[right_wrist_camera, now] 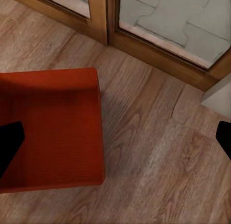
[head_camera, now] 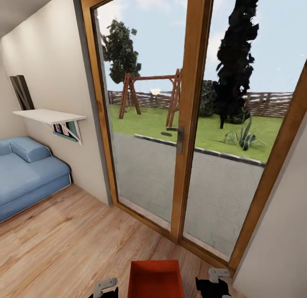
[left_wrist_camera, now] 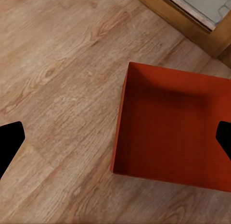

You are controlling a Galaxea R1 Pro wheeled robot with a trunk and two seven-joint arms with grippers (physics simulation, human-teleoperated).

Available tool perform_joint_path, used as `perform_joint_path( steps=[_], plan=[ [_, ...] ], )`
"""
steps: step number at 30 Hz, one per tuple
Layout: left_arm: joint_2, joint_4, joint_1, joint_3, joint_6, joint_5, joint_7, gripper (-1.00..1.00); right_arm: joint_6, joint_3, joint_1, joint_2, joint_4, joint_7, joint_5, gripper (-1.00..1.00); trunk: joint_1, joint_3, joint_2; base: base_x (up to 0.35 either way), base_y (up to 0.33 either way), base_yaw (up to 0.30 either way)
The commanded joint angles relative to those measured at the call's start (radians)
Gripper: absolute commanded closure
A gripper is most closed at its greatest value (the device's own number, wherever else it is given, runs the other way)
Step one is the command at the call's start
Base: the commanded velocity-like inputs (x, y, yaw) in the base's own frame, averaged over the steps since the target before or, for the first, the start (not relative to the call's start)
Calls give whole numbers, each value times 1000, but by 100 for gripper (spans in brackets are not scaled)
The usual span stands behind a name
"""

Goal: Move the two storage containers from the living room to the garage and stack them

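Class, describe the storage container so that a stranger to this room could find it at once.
Find the wood-framed glass doors facing the garden. On the plank floor just inside them sits an open-top container. Its rust-red colour sets it apart from the blue sofa and the white shelf.

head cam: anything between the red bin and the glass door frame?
Nothing. In the head view only bare wood-plank floor lies between the storage container and the door frame; the right wrist view shows the same bare stretch.

bin [head_camera: 154, 277]: near end cut off at head view's 6 o'clock edge | left gripper [left_wrist_camera: 115, 137], right gripper [right_wrist_camera: 115, 137]: only dark fingertips enter the wrist pictures | sofa [head_camera: 25, 178]: cut at 9 o'clock | shelf books [head_camera: 64, 129]: too small to read
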Motion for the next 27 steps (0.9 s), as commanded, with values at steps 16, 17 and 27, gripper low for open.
perform_joint_path(
  steps=[16, 17, 27],
  plan=[
    [-1, 1, 0, 4, -2, -3, 0, -100, -3, 9, 0, -1, 1, -4, -10, -100, 0, 0, -1, 96, -40, 0],
    [-1, 1, 0, 4, -2, -3, 0, -100, -3, 9, 0, -1, 1, -4, -10, -100, 0, 0, -1, 3, -2, 0],
    [-1, 1, 0, 4, -2, -3, 0, -100, -3, 9, 0, -1, 1, -4, -9, -100, 0, 0, -1, 0, 0, 0]
  ],
)
